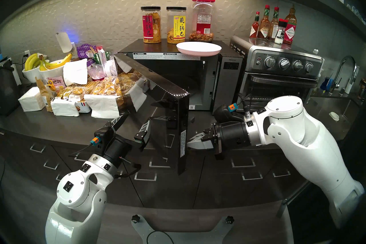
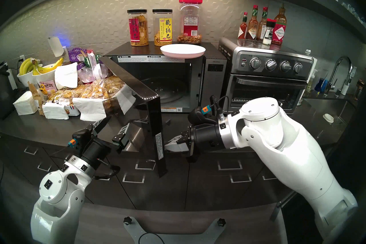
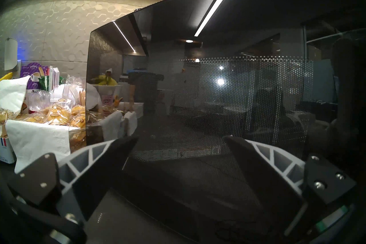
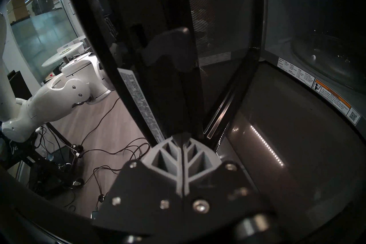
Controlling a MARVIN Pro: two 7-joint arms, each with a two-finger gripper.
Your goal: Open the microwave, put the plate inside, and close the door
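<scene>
Here, door [image 1: 158,99] swung wide, right hand [image 1: 190,141] pinched together at its free edge, left hand [image 1: 134,120] spread apart, plate [image 1: 198,49] overhanging microwave [image 1: 227,79] top.

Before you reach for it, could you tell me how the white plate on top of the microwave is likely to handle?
The plate looks stiff and light. It overhangs the microwave top's front edge, so a nudge may tip it off. Its smooth rim may slip between fingers.

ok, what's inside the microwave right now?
Only the glass turntable shows inside the microwave; the plate sits on top. The open door covers the cavity's left part.
</scene>
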